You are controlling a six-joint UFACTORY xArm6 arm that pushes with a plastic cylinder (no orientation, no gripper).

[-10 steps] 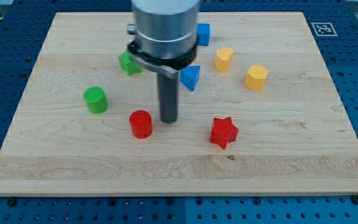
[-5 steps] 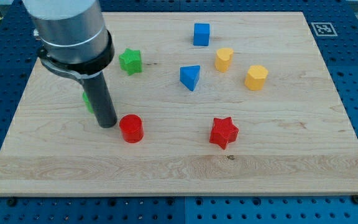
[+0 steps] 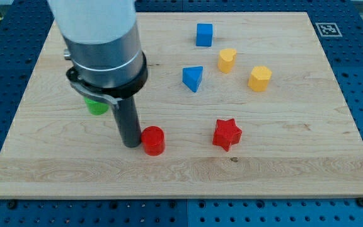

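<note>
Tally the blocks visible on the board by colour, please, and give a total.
Red: 2 (cylinder, star)
Blue: 2 (cube, wedge)
Yellow: 2 (upper, right)
Green: 1 (block, partly hidden)
Total: 7

Tip (image 3: 131, 144) sits on the worktop (image 3: 295, 164), touching the left side of the red cylinder (image 3: 153, 140), which blocks travel toward the view's right. Red star (image 3: 227, 134) stands further right, well apart, with open board between. Green block (image 3: 96, 106), partly hidden behind the arm, stands above-left. Blue wedge (image 3: 193, 78), blue cube (image 3: 204, 34), and two yellow blocks (image 3: 227, 60) (image 3: 259, 78) cluster upper right. Bottom strip is open.
</note>
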